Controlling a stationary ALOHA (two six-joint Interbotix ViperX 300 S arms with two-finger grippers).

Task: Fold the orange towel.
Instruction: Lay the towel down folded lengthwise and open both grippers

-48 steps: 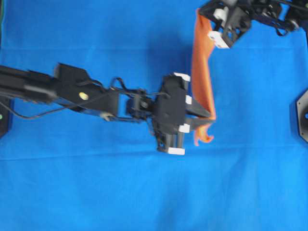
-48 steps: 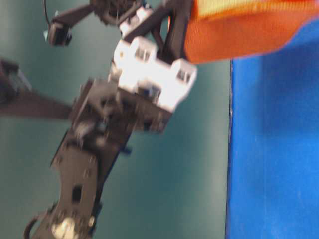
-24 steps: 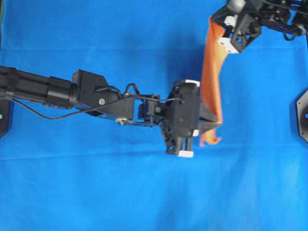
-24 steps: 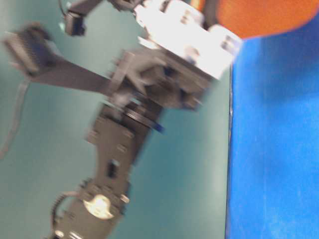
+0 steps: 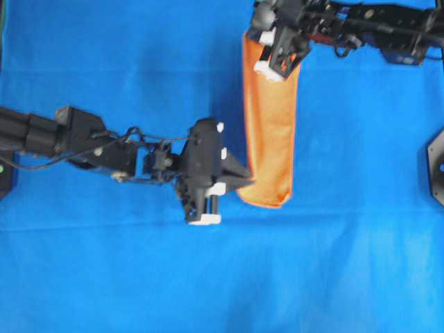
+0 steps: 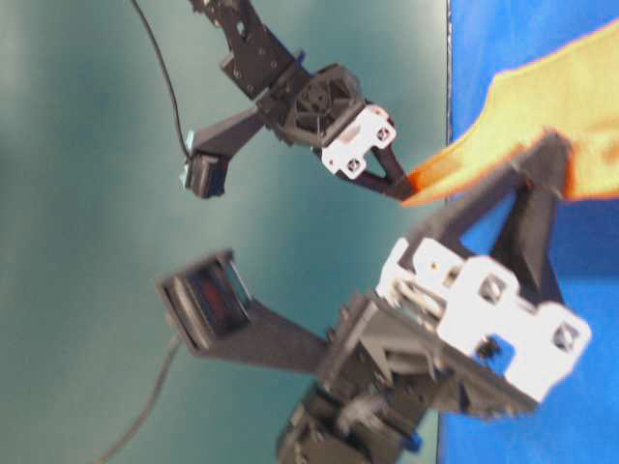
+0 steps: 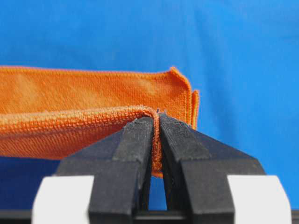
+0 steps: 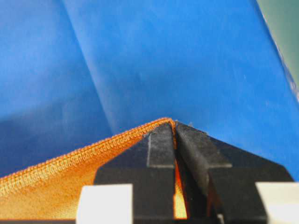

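The orange towel (image 5: 269, 132) hangs doubled over as a long strip above the blue cloth, stretched between my two grippers. My left gripper (image 5: 248, 182) is shut on its near left corner; the left wrist view shows the hem pinched between the pads (image 7: 156, 119) with the towel (image 7: 84, 98) spreading left. My right gripper (image 5: 257, 41) is shut on the far corner, and the stitched hem (image 8: 70, 161) runs up into the closed tips (image 8: 174, 125). From table level the towel (image 6: 566, 92) spans from the right gripper (image 6: 404, 191) to the left fingers (image 6: 542, 159).
A blue cloth (image 5: 333, 270) covers the whole table. Black arm bases sit at the right edge (image 5: 437, 166) and left edge (image 5: 5, 173). The table's edge (image 6: 447, 77) meets a teal backdrop in the table-level view.
Both grippers have carried the towel to the left after a short swing to the right. The strip now shows a wider face, and its loose lower corner no longer dangles.
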